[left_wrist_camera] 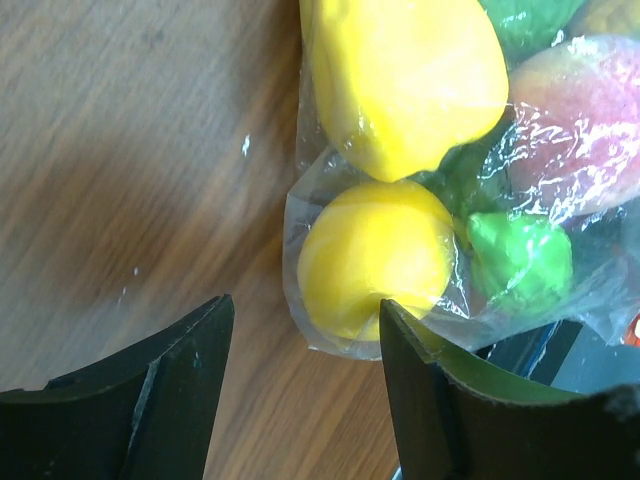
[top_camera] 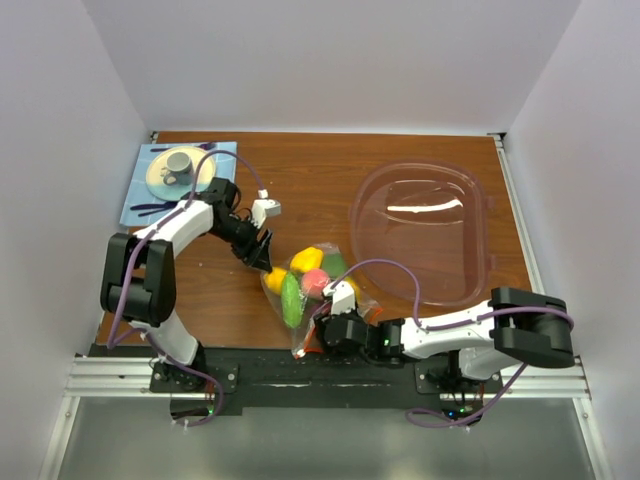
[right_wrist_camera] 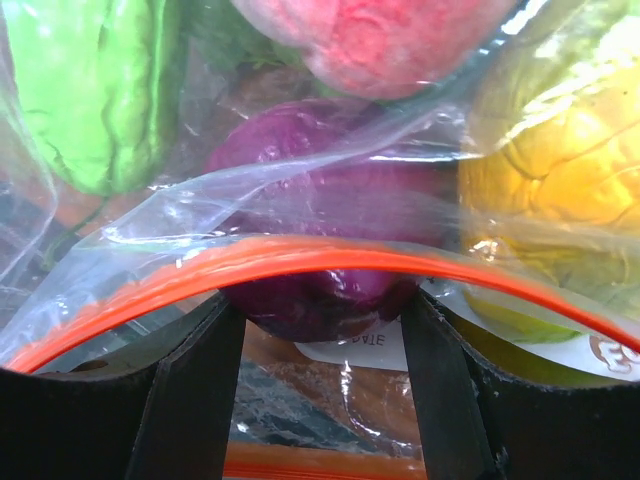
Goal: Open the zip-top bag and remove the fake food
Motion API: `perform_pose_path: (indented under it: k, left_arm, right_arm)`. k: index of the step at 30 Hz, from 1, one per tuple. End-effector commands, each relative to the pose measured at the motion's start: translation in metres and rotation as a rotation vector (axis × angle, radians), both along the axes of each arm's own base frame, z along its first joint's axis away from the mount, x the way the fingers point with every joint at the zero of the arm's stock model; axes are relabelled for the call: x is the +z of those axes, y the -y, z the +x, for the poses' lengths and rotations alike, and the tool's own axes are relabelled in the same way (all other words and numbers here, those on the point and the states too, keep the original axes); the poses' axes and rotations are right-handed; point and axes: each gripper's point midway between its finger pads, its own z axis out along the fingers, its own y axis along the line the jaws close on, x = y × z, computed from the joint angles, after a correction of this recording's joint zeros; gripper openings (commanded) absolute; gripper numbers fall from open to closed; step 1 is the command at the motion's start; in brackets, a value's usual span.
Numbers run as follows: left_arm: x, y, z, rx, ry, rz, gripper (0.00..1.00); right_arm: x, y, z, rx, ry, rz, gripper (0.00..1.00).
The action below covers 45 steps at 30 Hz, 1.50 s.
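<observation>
The zip-top bag (top_camera: 277,292) lies on the wooden table between my arms, full of fake food (top_camera: 306,260). In the left wrist view my left gripper (left_wrist_camera: 305,303) is open. The bag's clear corner (left_wrist_camera: 300,215), with a round yellow piece (left_wrist_camera: 375,255) inside, lies just ahead of its right finger (left_wrist_camera: 420,380). From above, the left gripper (top_camera: 264,255) is at the bag's far left corner. My right gripper (right_wrist_camera: 322,298) is closed on a piece inside the bag's mouth, under the arched orange-red zip strip (right_wrist_camera: 300,255). This purple piece (right_wrist_camera: 320,200) sits between its tips. Green (right_wrist_camera: 90,90), pink-red (right_wrist_camera: 380,35) and yellow (right_wrist_camera: 560,160) pieces lie beyond.
A large pink-tinted clear tub (top_camera: 425,230) rests on the right half of the table. At the back left, a blue mat (top_camera: 140,200) carries a plate and a grey cup (top_camera: 182,165). White walls close in three sides.
</observation>
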Motion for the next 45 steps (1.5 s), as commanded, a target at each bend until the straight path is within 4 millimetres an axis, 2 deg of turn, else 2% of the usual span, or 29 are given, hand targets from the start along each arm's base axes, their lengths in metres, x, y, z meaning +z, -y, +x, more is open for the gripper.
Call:
perform_pose_path:
  k: [1, 4, 6, 7, 9, 10, 11, 14, 17, 19, 20, 22, 23, 26, 27, 28, 30, 31, 32, 36, 37, 39, 40, 42, 44, 45]
  left_arm:
    - [0.008, 0.022, 0.014, -0.008, 0.036, -0.082, 0.65]
    - [0.008, 0.027, 0.009, -0.021, 0.018, -0.109, 0.58]
    - [0.011, 0.031, 0.004, -0.034, 0.005, -0.129, 0.45]
    - [0.012, 0.031, 0.003, -0.035, 0.001, -0.134, 0.32]
    - [0.013, 0.032, 0.0, -0.044, -0.005, -0.139, 0.18]
    - [0.014, 0.031, 0.0, -0.046, -0.006, -0.138, 0.06]
    - [0.014, 0.03, -0.001, -0.052, -0.002, -0.135, 0.01]
    - [0.016, 0.025, -0.004, -0.055, 0.008, -0.112, 0.0]
    - [0.02, 0.007, 0.0, -0.015, 0.032, -0.083, 0.0]
    - [0.021, -0.016, 0.009, 0.038, 0.055, -0.052, 0.0]
    - [0.019, -0.034, 0.015, 0.083, 0.063, -0.019, 0.0]
    - [0.018, -0.054, 0.02, 0.132, 0.083, 0.035, 0.0]
    - [0.015, -0.074, 0.024, 0.177, 0.094, 0.088, 0.0]
    - [0.015, -0.097, 0.021, 0.214, 0.129, 0.152, 0.0]
    - [0.013, -0.099, 0.015, 0.213, 0.124, 0.163, 0.0]
    - [0.018, -0.1, 0.013, 0.212, 0.151, 0.169, 0.0]
    - [0.018, -0.1, 0.004, 0.213, 0.146, 0.171, 0.0]
    - [0.02, -0.099, 0.002, 0.215, 0.149, 0.17, 0.0]
    - [0.02, -0.098, -0.003, 0.213, 0.134, 0.166, 0.0]
    - [0.015, -0.102, -0.012, 0.209, 0.123, 0.186, 0.0]
    - [0.017, -0.103, -0.012, 0.21, 0.134, 0.19, 0.0]
    - [0.02, -0.102, -0.016, 0.199, 0.131, 0.186, 0.0]
    - [0.024, -0.102, -0.017, 0.183, 0.141, 0.179, 0.0]
    - [0.026, -0.1, -0.02, 0.177, 0.137, 0.17, 0.0]
    - [0.027, -0.1, -0.021, 0.174, 0.143, 0.173, 0.0]
    - [0.027, -0.1, -0.021, 0.172, 0.147, 0.173, 0.0]
  right_arm:
    - [-0.02, 0.01, -0.012, 0.014, -0.055, -0.048, 0.45]
    - [-0.02, 0.009, -0.013, 0.019, -0.058, -0.048, 0.45]
    - [-0.02, 0.007, -0.013, 0.024, -0.058, -0.05, 0.45]
    - [-0.02, 0.007, -0.013, 0.025, -0.059, -0.051, 0.45]
    - [-0.021, 0.005, -0.014, 0.032, -0.062, -0.061, 0.45]
    - [-0.022, 0.005, -0.014, 0.035, -0.062, -0.065, 0.45]
    - [-0.022, 0.004, -0.014, 0.037, -0.059, -0.071, 0.45]
    - [-0.019, 0.003, -0.013, 0.044, -0.057, -0.074, 0.45]
    - [-0.01, 0.0, -0.013, 0.06, -0.044, -0.075, 0.45]
    - [0.002, -0.002, -0.011, 0.065, -0.033, -0.06, 0.45]
    - [0.008, -0.002, -0.012, 0.077, -0.028, -0.061, 0.45]
    - [0.03, -0.006, -0.012, 0.097, -0.012, -0.012, 0.45]
    - [0.034, -0.004, -0.014, 0.104, -0.017, -0.009, 0.44]
    - [0.063, -0.001, -0.016, 0.12, -0.009, 0.058, 0.44]
    - [0.069, 0.0, -0.016, 0.12, -0.004, 0.072, 0.44]
    - [0.083, 0.0, -0.016, 0.122, 0.006, 0.109, 0.44]
    - [0.093, 0.005, -0.015, 0.122, 0.018, 0.112, 0.44]
    - [0.109, 0.005, -0.013, 0.121, 0.046, 0.139, 0.44]
    - [0.115, 0.01, -0.009, 0.109, 0.062, 0.127, 0.45]
    - [0.147, 0.044, 0.03, -0.069, 0.185, 0.059, 0.43]
    - [0.158, 0.06, 0.055, -0.172, 0.206, 0.053, 0.42]
    - [0.161, 0.084, 0.077, -0.265, 0.204, 0.026, 0.37]
    - [0.162, 0.102, 0.097, -0.342, 0.201, 0.02, 0.35]
    - [0.165, 0.12, 0.122, -0.428, 0.211, 0.017, 0.33]
    - [0.166, 0.128, 0.137, -0.466, 0.215, -0.01, 0.32]
    - [0.155, 0.129, 0.145, -0.48, 0.195, -0.059, 0.32]
